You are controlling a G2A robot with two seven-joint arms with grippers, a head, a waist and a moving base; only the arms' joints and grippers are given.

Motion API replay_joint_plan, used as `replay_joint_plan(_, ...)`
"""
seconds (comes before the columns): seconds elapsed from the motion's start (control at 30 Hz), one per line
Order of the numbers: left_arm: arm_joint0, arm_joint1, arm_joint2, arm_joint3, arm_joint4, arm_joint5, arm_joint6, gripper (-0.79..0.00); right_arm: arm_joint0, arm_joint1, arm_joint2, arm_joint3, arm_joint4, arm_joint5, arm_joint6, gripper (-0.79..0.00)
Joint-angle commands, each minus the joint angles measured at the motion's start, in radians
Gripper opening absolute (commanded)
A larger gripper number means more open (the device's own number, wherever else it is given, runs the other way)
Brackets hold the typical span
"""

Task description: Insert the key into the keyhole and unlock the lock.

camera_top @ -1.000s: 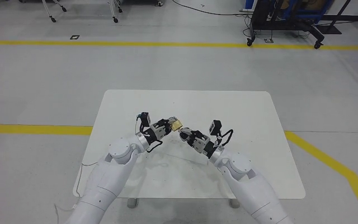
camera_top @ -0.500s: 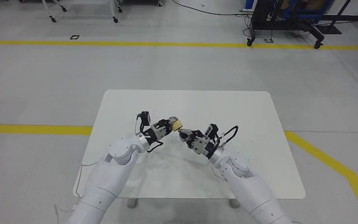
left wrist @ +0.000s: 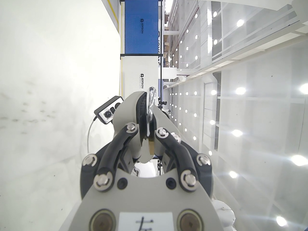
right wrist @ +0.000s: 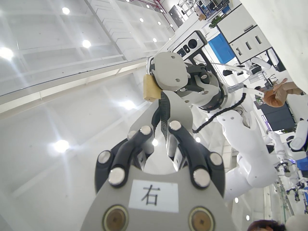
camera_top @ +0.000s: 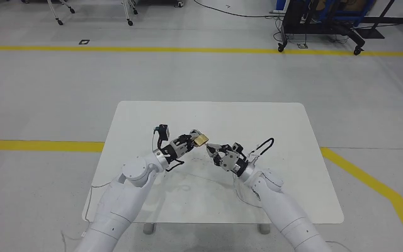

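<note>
We pinch the brass padlock (camera_top: 199, 139) in our left hand (camera_top: 192, 140) above the middle of the tabletop (camera_top: 277, 126), with our right hand (camera_top: 211, 149) pressed together just beside the padlock's body.

Dull brass lock (right wrist: 151, 88), shiny steel shackle (left wrist: 152, 97), matt white table (camera_top: 283, 126), ribbed black rubber pads (right wrist: 163, 118)

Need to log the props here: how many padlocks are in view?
1. The brass padlock is held above the table in the left gripper, just in front of the right gripper. Another could be hidden behind the arms.
</note>
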Motion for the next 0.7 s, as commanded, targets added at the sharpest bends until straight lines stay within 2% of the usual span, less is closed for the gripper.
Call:
replay_joint_plan(0.0, 0.001, 0.000, -0.002, 0.000, -0.001, -0.002, 0.001, -0.785, -0.001, 0.002, 0.000, -0.012, -0.043, -0.029, -0.011, -0.486)
replay_joint_plan(0.03, 0.002, 0.000, -0.004, -0.001, -0.002, -0.001, 0.003, -0.785, -0.002, 0.005, 0.000, -0.022, -0.084, -0.052, -0.020, -0.336)
replay_joint_plan(0.07, 0.003, 0.000, -0.005, -0.001, -0.003, -0.001, 0.003, -0.785, -0.005, 0.008, 0.002, -0.032, -0.138, -0.079, -0.045, -0.111)
replay_joint_plan(0.1, 0.003, 0.001, -0.006, -0.001, -0.004, 0.000, 0.005, -0.785, -0.010, 0.011, 0.003, -0.049, -0.188, -0.105, -0.070, 0.000)
replay_joint_plan(0.27, 0.006, 0.001, -0.009, -0.003, -0.004, 0.004, 0.006, -0.785, -0.061, 0.029, 0.043, -0.148, -0.352, -0.204, -0.123, 0.000)
replay_joint_plan(0.43, 0.001, 0.003, 0.000, -0.001, 0.043, 0.033, 0.009, -0.785, -0.152, 0.060, 0.151, -0.280, -0.592, -0.338, -0.224, 0.000)
replay_joint_plan(0.57, -0.012, 0.005, 0.035, 0.009, 0.155, 0.145, 0.044, -0.785, -0.252, 0.080, 0.252, -0.417, -0.785, -0.386, -0.350, 0.000)
replay_joint_plan(0.67, -0.008, 0.006, 0.073, 0.002, 0.260, 0.217, 0.068, -0.785, -0.252, 0.080, 0.252, -0.417, -0.785, -0.386, -0.350, 0.000)
